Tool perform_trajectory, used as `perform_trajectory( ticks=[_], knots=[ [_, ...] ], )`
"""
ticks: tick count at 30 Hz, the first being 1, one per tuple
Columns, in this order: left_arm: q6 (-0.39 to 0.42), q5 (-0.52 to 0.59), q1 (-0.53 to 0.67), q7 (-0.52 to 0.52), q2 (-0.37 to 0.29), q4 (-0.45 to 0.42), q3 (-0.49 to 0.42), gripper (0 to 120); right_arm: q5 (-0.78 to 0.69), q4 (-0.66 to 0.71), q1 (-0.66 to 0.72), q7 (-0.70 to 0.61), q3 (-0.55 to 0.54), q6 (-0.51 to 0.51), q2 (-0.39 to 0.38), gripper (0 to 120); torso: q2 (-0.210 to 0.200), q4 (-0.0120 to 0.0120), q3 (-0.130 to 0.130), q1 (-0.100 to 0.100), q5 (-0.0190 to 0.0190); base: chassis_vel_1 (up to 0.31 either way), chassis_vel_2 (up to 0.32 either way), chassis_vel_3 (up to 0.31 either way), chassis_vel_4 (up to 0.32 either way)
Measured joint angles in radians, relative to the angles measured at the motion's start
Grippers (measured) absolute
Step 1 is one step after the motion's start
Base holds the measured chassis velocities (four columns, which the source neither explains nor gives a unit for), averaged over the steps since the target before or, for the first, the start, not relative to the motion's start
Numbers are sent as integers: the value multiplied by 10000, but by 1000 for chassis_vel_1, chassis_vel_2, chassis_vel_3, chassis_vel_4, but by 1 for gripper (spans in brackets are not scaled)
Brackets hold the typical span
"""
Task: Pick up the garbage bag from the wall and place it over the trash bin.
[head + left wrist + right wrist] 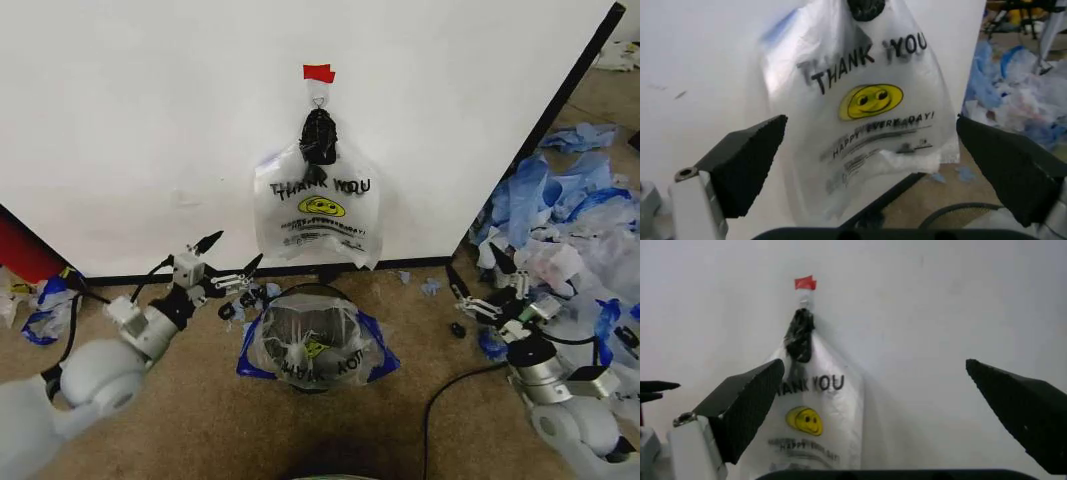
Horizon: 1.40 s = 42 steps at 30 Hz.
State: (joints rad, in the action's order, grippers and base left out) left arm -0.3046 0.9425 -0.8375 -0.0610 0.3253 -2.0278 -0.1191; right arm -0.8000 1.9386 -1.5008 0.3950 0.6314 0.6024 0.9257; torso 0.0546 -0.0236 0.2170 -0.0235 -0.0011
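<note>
Our left gripper [228, 252] has its jaws spread wide and empty, and so does our right gripper [480, 275]; the garbage bag [315, 205] hangs ahead between them on the wall [150, 120], above the trash bin [310, 345].

The left arm reaches forward from the lower left, elbow bent, wrist angled up and to the right. The left gripper [229, 251] is raised at its end, its black-tipped fingers [750, 160] spread wide apart. The right arm sits low on the right, forearm rising toward the front. The right gripper [480, 272] points up and left, fingers [747, 407] likewise spread wide.
</note>
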Motion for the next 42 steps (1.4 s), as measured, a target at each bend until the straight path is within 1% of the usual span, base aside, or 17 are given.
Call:
perform_trajectory(
  ticks=[2, 3, 4, 5, 7, 8, 9, 15, 16, 19, 23, 24, 28, 31, 35, 38, 42],
  knots=[
    [24, 189, 1033, 142, 191, 343, -883, 100, 8, 0, -104, 0, 181, -5, 145, 100, 0, 3, 0, 0, 2, 0, 0, 0, 0],
    [47, 294, 1745, 185, 319, 540, -1618, 100, 28, 4, -165, -3, 276, -9, 234, 100, 0, 2, 0, 0, -1, 0, 0, 0, 0],
    [47, 294, 1745, 185, 319, 540, -1618, 100, 28, 4, -165, -3, 276, -9, 234, 100, 0, 2, 0, 0, -1, 0, 0, 0, 0],
    [98, 437, 2469, 201, 490, 745, -2389, 100, 59, 8, -233, -4, 351, -9, 307, 100, 0, -1, 0, 0, -6, 0, 0, 0, 0],
    [230, 599, 3560, 191, 857, 1050, -3411, 100, 160, 48, -421, -9, 494, -10, 428, 100, 0, -1, 1, 0, -2, 0, 0, 0, 0],
    [351, 658, 4080, 186, 994, 1109, -3820, 100, 208, 88, -516, -9, 555, -9, 474, 100, 0, -1, 1, -1, -3, 0, 0, 0, 0],
    [351, 658, 4080, 186, 994, 1109, -3820, 100, 208, 88, -516, -9, 555, -9, 474, 100, 0, -1, 1, -1, -3, 0, 0, 0, 0],
    [1676, 829, 6476, 88, 1325, 738, -5993, 100, 363, 205, -1118, 6, 996, 55, 768, 100, 0, 0, -1, 0, 5, 0, 0, 0, 0],
    [1676, 829, 6476, 88, 1325, 738, -5993, 100, 363, 205, -1118, 6, 996, 55, 768, 100, 0, 0, -1, 0, 5, 0, 0, 0, 0],
    [2515, 831, 7722, 33, 1454, 660, -7437, 100, 420, 203, -1333, 44, 1150, 111, 902, 100, 0, 1, -1, 1, 0, 0, 0, 0, 0],
    [3433, 829, 8733, -9, 1886, 857, -8401, 100, 503, 108, -1440, 90, 1154, 174, 1030, 100, 0, 1, -1, 1, 1, 0, 0, 0, 0],
    [3433, 829, 8733, -9, 1886, 857, -8401, 100, 503, 108, -1440, 90, 1154, 174, 1030, 100, 0, 1, -1, 1, 1, 0, 0, 0, 0],
    [3933, 531, 9679, -61, 2542, 1542, -9314, 100, 586, 11, -1479, 124, 1069, 224, 1106, 100, 0, -2, -1, 0, 4, 0, 0, 0, 0],
    [3930, 281, 10153, -76, 2923, 2106, -10085, 100, 598, -19, -1542, 139, 1044, 248, 1130, 100, 0, -3, 0, 0, -5, 0, 0, 0, 0],
    [3837, 155, 10406, -75, 3136, 2343, -10582, 100, 597, -75, -1591, 160, 1050, 274, 1135, 100, 0, 3, 0, 0, 1, 0, 0, 0, 0],
    [3687, -27, 10910, -1, 3432, 2532, -11444, 100, 584, -227, -1683, 249, 1067, 317, 1169, 100, 0, 0, 0, 0, 0, 0, 0, 0, 0],
    [3634, -47, 11159, 14, 3670, 2796, -11779, 98, 598, -322, -1666, 289, 939, 345, 1231, 100, 0, -1, 0, 0, 0, 0, 0, 0, 0]
  ],
)
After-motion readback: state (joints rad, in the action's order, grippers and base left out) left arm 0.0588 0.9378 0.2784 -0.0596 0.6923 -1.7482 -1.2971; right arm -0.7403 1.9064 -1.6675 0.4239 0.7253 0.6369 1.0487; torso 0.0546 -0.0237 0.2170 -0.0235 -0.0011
